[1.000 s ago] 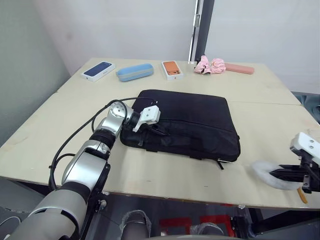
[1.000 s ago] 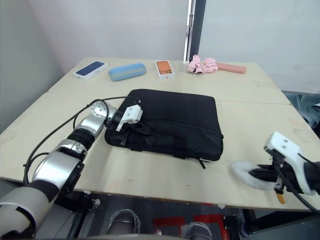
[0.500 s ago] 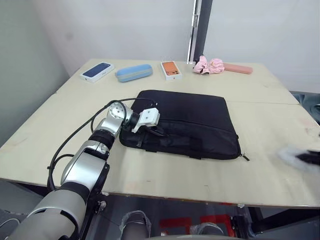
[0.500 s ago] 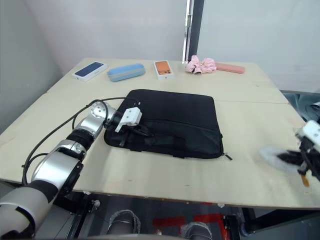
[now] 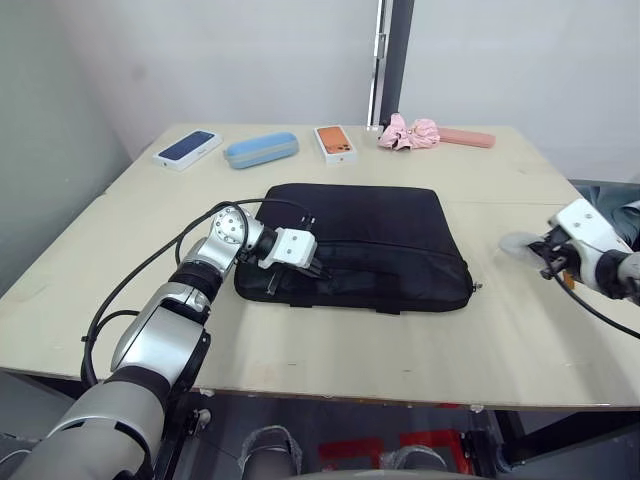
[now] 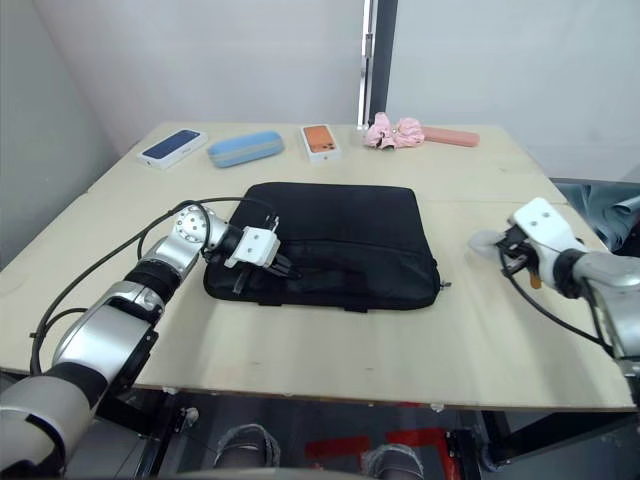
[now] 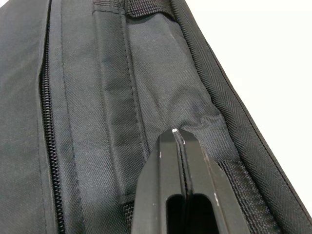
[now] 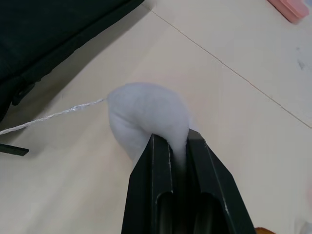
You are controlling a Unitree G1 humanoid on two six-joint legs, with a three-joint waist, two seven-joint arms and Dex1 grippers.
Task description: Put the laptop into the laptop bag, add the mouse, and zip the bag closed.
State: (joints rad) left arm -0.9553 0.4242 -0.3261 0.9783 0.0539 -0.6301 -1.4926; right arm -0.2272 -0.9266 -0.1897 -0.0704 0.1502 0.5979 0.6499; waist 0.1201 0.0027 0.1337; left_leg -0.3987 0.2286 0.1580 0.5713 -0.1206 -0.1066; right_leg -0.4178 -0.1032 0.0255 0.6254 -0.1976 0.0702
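Laptop bag [image 5: 365, 240]: lay flat on tabletop [image 5: 330, 340], zipper only partway shut. Left pincer [image 7: 176, 134]: fingers pressed together, tips pinching the bag's front-edge fabric. Right pincer [image 8: 178, 146]: clamped on fluffy white thing [image 8: 146, 117], held well apart from bag's right end, white string [image 8: 48, 117] trailing bagward.

The laptop bag [image 7: 97, 97] is matt black woven cloth with a coarse visible weave, stitched seams and a toothed black zipper [image 7: 48, 122]. The table [image 5: 350, 340] is pale, smooth, matt wood. The fluffy white thing [image 8: 146, 117] looks soft and fuzzy, with a thin twisted white cord [image 8: 48, 117] trailing from it. The left gripper [image 7: 174, 136] has smooth, slightly glossy black plastic fingers [image 7: 161, 195].
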